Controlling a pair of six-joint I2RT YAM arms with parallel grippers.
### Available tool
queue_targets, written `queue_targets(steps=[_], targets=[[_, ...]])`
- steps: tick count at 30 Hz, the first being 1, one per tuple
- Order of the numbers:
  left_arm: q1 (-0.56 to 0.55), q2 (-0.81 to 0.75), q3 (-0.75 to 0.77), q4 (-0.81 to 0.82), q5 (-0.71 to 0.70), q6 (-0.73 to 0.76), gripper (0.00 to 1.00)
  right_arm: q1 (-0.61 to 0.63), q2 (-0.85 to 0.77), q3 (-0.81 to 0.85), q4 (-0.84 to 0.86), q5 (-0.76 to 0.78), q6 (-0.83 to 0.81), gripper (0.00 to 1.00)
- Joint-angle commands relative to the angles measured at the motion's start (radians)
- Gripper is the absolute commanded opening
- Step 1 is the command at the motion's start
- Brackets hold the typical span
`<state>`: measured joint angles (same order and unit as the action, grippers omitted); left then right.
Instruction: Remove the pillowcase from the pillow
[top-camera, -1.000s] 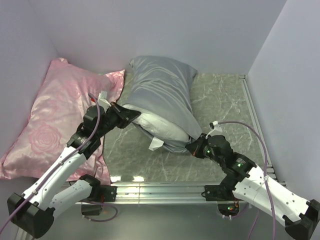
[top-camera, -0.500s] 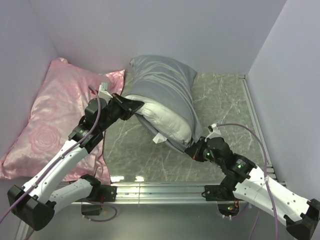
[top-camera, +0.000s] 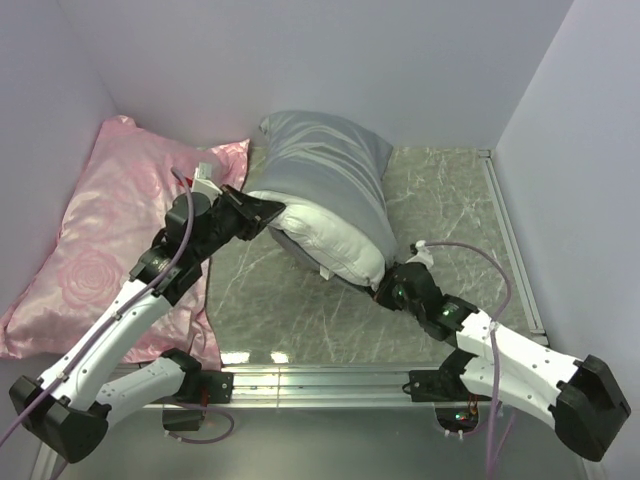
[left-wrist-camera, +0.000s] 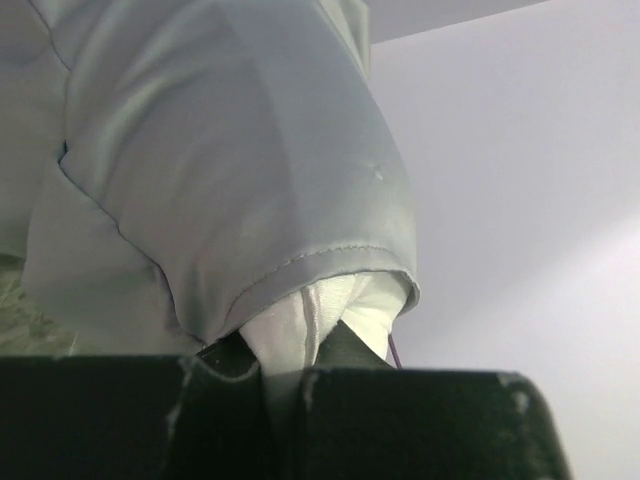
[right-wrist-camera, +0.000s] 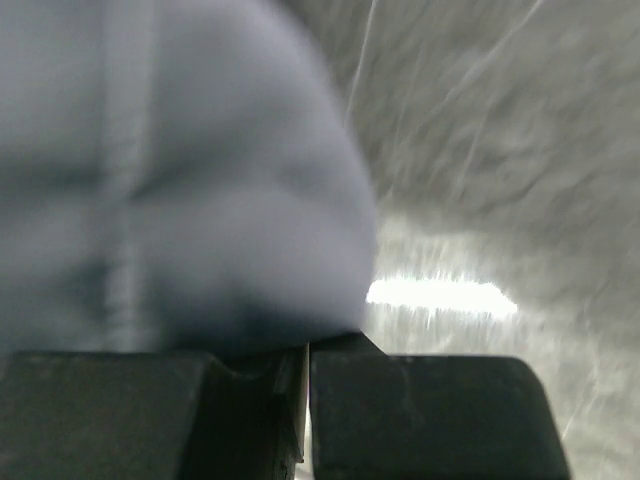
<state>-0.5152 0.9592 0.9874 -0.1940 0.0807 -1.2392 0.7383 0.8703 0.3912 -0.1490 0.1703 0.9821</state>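
At lower centre-right of the overhead view, the right pincer (top-camera: 390, 290) is closed almost fully on the grey-blue pillowcase (top-camera: 325, 165), gripping its edge beneath the exposed cushion. Its blurred wrist view shows only a sliver of cloth between the jaws. Higher and left of centre, the left pincer (top-camera: 268, 212) is closed on a corner of the white pillow (top-camera: 335, 245), which pokes out past the cover's stitched hem. The opposed grips appear meant to anchor the pillow while the cover is drawn off. Its lower part is held bare above the marble table (top-camera: 440, 190); the rest sits inside the cover, toward the back wall. A pink rose-patterned pillow (top-camera: 110, 220) fills the frame's left.
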Motion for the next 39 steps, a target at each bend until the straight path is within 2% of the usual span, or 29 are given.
queue_targets(steps=[1,9,16,19,20,22,23,26,32,35,39], targets=[[0.012,-0.111,0.076,0.15,-0.061,-0.005,0.01,-0.165,0.021,-0.008,0.07,-0.003,-0.045,0.0],[0.012,-0.243,-0.032,0.007,0.025,0.027,0.0,-0.33,0.133,0.087,0.137,-0.106,-0.112,0.0],[0.015,-0.43,-0.231,-0.085,0.094,0.012,0.01,-0.474,0.212,0.188,0.141,-0.238,-0.183,0.09],[0.014,-0.483,-0.326,-0.113,0.14,0.001,0.01,-0.476,0.242,0.253,0.117,-0.226,-0.226,0.18],[0.014,-0.494,-0.349,-0.123,0.152,0.003,0.01,-0.476,0.251,0.27,0.103,-0.221,-0.236,0.26],[0.014,-0.528,-0.423,-0.137,0.163,-0.005,0.01,-0.476,0.278,0.314,0.088,-0.226,-0.276,0.36],[0.014,-0.539,-0.453,-0.118,0.175,-0.015,0.01,-0.478,0.294,0.334,0.072,-0.223,-0.286,0.43],[0.014,-0.557,-0.556,-0.041,0.212,-0.062,0.01,-0.479,0.341,0.396,0.035,-0.229,-0.326,0.53],[0.014,-0.502,-0.609,0.014,0.222,-0.052,0.01,-0.491,0.322,0.492,-0.033,-0.199,-0.414,0.65],[0.012,-0.488,-0.63,0.053,0.226,-0.062,0.01,-0.478,0.337,0.581,-0.115,-0.224,-0.46,0.63],[0.012,-0.484,-0.665,0.077,0.208,-0.068,0.01,-0.45,0.242,0.569,-0.118,-0.235,-0.494,0.64]])
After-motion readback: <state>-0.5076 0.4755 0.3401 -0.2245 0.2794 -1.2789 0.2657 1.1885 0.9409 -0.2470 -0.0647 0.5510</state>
